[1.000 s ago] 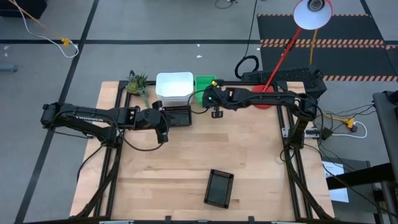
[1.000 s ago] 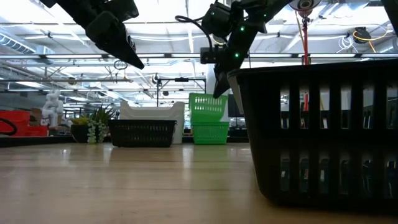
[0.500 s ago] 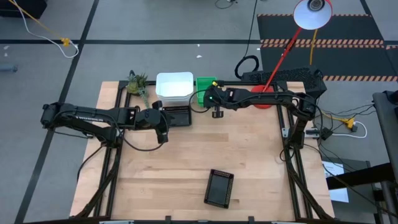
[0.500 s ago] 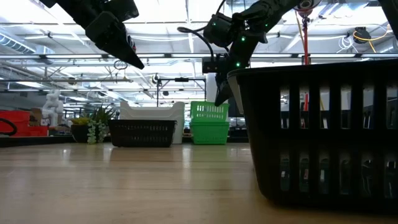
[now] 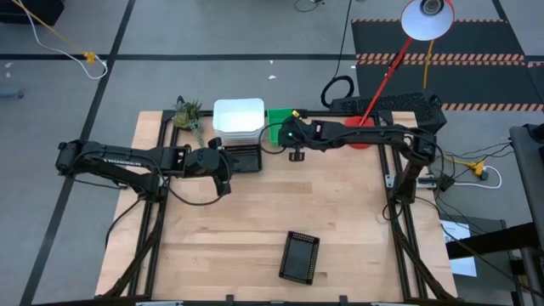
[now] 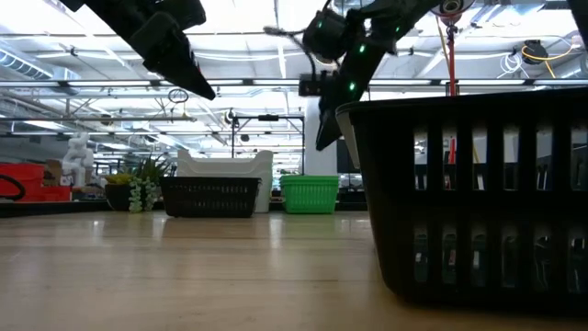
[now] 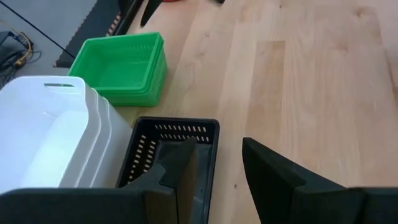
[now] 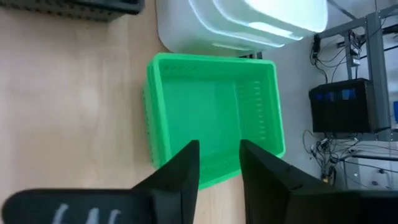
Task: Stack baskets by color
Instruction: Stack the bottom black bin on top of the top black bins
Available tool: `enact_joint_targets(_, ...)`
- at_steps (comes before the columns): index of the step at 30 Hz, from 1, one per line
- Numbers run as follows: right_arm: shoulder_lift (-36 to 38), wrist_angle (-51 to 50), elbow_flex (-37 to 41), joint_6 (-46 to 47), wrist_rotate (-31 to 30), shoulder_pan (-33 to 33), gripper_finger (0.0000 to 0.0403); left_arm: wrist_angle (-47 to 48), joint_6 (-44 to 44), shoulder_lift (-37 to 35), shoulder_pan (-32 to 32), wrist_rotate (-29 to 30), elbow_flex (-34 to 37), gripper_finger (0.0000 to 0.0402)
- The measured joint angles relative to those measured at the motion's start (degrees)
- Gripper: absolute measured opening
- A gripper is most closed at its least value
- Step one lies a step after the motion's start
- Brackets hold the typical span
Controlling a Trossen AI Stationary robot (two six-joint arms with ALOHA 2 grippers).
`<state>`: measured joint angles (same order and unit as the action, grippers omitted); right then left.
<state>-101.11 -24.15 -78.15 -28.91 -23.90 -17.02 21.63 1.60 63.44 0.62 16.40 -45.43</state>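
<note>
right tool: the right tool (image 8: 216, 163) hung above the green stack (image 8: 211, 118) near the far edge of the surface (image 5: 255, 229); its fingers stood slightly apart with nothing between them, the green basket lying free below.
left tool: the left tool (image 7: 214, 163) hovered over the black basket (image 7: 171, 155) in front of the white stack (image 7: 50, 137), fingers parted and empty, one finger above the basket's hollow, the other outside its near wall.
green baskets: nested together and flat on the surface just beside the white stack (image 5: 239, 117), toward the far edge.
white baskets: nested, at the far edge, near the plant sprig (image 5: 188, 113).
black baskets: one just in front of the white stack (image 5: 240, 158); a lone one (image 5: 300, 256) well apart, near the front edge; whether the first is a single basket or a nested pair, I could not tell.
stage (judged): green and white looked done; black was left to finish.
risk (judged): the thin mesh wall could slip from the left tool's fingers, or the basket tilt when lifted by one wall.
risk (judged): the arms were close together over the far edge; a careless withdrawal could knock the green stack.
</note>
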Motion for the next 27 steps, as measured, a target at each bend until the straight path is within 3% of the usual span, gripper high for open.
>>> enact_joint_targets(7, 8.63, -7.92, 0.34, 9.94, 1.94, 5.89, 0.0120, -3.67, 1.52, 2.74, -2.09, -1.44, -0.04, 0.0131)
enact_joint_targets(13, 19.24, -8.88, 8.13, 19.40, 6.12, 12.87, 0.0120, -10.17, 6.74, 7.10, -6.08, -1.56, -0.62, 0.0131)
enact_joint_targets(21, 33.61, -3.97, 23.25, 30.90, 6.05, 22.15, 0.0120, -7.69, 7.33, 15.59, -12.42, -1.55, -11.04, 0.0131)
enact_joint_targets(27, 40.45, -3.88, 30.28, 38.15, 6.07, 26.89, 0.0120, -2.58, 9.10, 23.39, -18.10, -1.49, -20.06, 0.0131)
